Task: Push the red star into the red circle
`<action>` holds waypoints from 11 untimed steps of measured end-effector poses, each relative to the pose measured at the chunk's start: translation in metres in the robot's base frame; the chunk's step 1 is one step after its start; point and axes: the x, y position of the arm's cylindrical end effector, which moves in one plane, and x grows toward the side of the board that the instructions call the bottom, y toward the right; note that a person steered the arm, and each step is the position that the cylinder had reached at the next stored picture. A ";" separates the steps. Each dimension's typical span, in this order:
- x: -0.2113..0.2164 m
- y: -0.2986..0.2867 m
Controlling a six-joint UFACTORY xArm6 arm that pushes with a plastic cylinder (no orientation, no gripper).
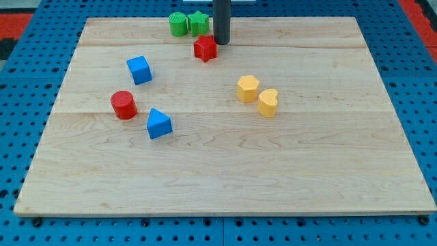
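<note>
The red star [205, 48] lies near the view's top, a little left of the middle. The red circle [123, 104], a short cylinder, stands at the view's left, below and left of the star. My tip [222, 42] rests on the board just to the right of the red star and slightly above it, close to or touching its upper right edge. The dark rod rises straight out of the view's top.
A green circle [178, 24] and a green star [198, 22] sit at the top edge, just above the red star. A blue cube [139, 70] and a blue triangle [158, 124] flank the red circle. Two yellow blocks [248, 88] [268, 102] lie right of the middle.
</note>
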 end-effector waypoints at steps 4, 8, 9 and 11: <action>0.027 -0.002; 0.128 -0.056; 0.133 -0.018; 0.163 -0.123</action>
